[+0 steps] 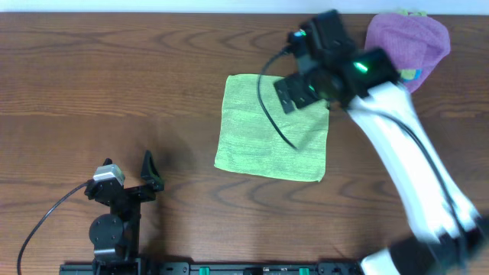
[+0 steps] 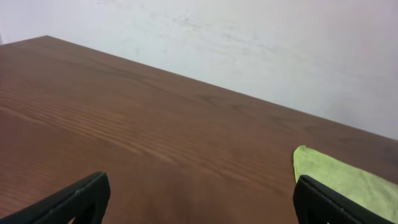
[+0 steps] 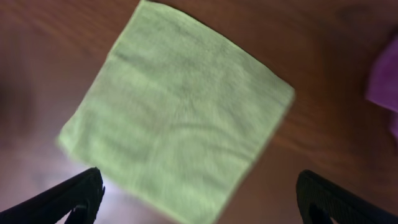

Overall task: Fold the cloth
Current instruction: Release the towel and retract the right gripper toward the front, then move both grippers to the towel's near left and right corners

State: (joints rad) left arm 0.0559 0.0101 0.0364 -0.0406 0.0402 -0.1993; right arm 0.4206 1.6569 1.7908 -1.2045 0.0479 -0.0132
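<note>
Brown wooden table [image 1: 114, 76]. At lower left, the left gripper [image 2: 200, 186] hovers with jaws spread wide, holding nothing. At centre, the lime-green cloth [image 1: 273, 127] lies flat. Over its upper right corner hovers the right gripper [image 3: 199, 186], jaws wide apart, empty. A purple cloth [image 1: 409, 38] sits far right.

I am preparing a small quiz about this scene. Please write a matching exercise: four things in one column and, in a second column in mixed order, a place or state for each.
Things:
1. green cloth
2. purple cloth
3. left gripper
4. right gripper

Places and states:
A. open, above the green cloth
B. bunched, at the far right of the table
C. spread flat, mid-table
D. open, over bare table at the near left

Pairs: 1-C, 2-B, 3-D, 4-A
</note>
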